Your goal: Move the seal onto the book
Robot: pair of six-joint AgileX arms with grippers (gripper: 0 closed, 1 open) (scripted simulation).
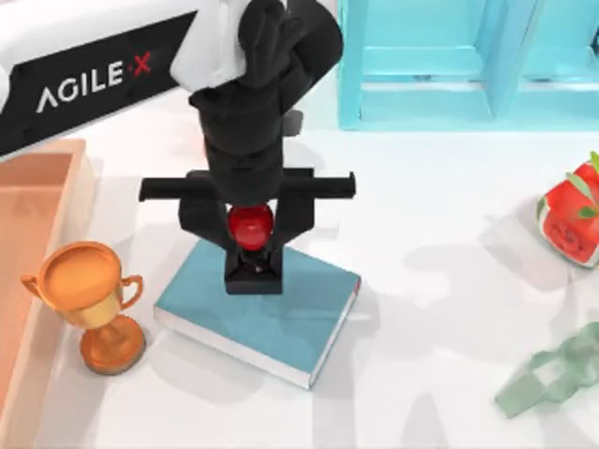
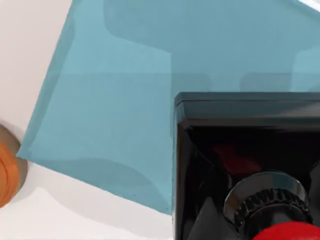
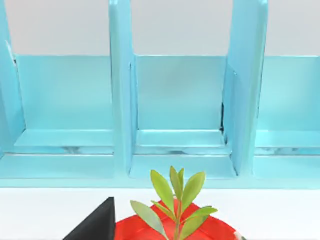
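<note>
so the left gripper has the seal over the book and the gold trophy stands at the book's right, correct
Not quite. In the top view the gold trophy stands at the left of the book, not its right. The left gripper does have the seal over the book.

Teal-blue book [image 1: 281, 318] (white page edges), red-knobbed black seal [image 1: 251, 245], orange trophy [image 1: 89, 299]

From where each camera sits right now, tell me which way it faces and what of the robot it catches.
Top view: above the table, looking down on the left pincer around the seal over the book.
Left wrist view: on the left arm, facing down at the book and seal.
Right wrist view: on the right arm, facing the shelf cabinet over the red watermelon.
Top and left wrist views share book, seal and trophy.
</note>
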